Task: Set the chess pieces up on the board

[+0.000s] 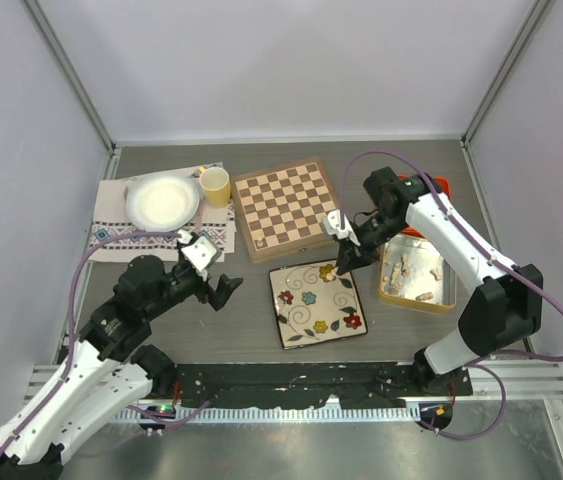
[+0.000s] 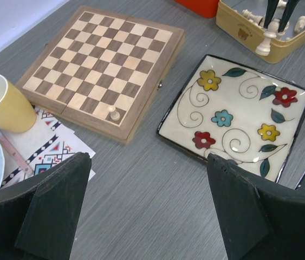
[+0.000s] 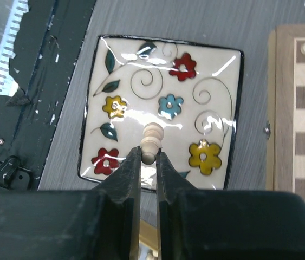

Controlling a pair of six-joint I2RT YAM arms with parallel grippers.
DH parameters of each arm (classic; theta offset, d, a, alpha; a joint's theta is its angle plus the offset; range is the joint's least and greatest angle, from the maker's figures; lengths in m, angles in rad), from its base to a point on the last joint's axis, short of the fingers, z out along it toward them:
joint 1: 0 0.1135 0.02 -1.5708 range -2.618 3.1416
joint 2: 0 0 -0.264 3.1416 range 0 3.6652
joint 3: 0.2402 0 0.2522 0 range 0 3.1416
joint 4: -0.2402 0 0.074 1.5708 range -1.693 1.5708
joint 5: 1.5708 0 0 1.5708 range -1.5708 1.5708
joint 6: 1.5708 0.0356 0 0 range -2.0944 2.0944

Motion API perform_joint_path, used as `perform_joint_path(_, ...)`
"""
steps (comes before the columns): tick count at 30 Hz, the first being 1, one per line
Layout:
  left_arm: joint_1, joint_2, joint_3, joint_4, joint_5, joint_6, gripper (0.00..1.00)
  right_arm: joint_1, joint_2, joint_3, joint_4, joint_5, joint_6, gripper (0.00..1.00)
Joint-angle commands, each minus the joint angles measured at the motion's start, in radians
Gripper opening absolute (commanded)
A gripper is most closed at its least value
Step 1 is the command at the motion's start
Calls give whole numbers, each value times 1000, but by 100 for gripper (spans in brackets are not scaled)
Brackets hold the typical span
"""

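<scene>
- One board (image 1: 286, 208), upper centre of the top view. One pale pawn (image 2: 114, 113) stands by its lower edge.
- One tin (image 1: 443, 296), right, holds loose pale pieces (image 1: 399, 266), too jumbled to count.
- One floral plate (image 1: 317, 302), lower centre.
- Left jaws: spread wide, holding nothing.
- Right jaws: pinched narrow on one pale piece (image 3: 151, 142), above the floral plate.

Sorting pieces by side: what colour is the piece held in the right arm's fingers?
The held piece is pale cream; the right wrist view shows it best.
</scene>
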Motion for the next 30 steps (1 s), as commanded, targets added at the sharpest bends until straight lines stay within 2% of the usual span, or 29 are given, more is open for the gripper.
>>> perform_joint_path(1,4,-66,-47,11,-62,53,93,64,27,74,36,-26,59,10)
perform_joint_path(2,4,-78,-64,28,-83,51,94,78,37,96,91,-12,97,10)
perform_joint_path(3,4,-98,-69,38,-109,38,94,83,56,107,127,-3,209,10)
perform_joint_path(4,4,-106,-76,48,-180,30,95,86,64,117,173,16,277,10)
perform_joint_path(5,4,-112,-79,61,-230,24,97,94,70,131,305,70,359,10)
perform_joint_path(6,4,-116,-79,64,-279,2,98,103,84,140,369,114,539,10)
perform_joint_path(8,4,-107,-70,63,-396,-22,99,135,122,200,469,222,671,8)
perform_joint_path(9,4,-101,-63,55,-418,-39,99,147,168,228,484,256,763,7)
perform_joint_path(15,19,-64,-44,32,-505,-62,100,252,299,363,602,471,1041,5)
perform_joint_path(19,28,-69,-46,37,-530,-59,100,273,394,439,629,543,1138,6)
perform_joint_path(30,45,-92,-59,54,-528,-58,100,302,518,515,633,606,1165,6)
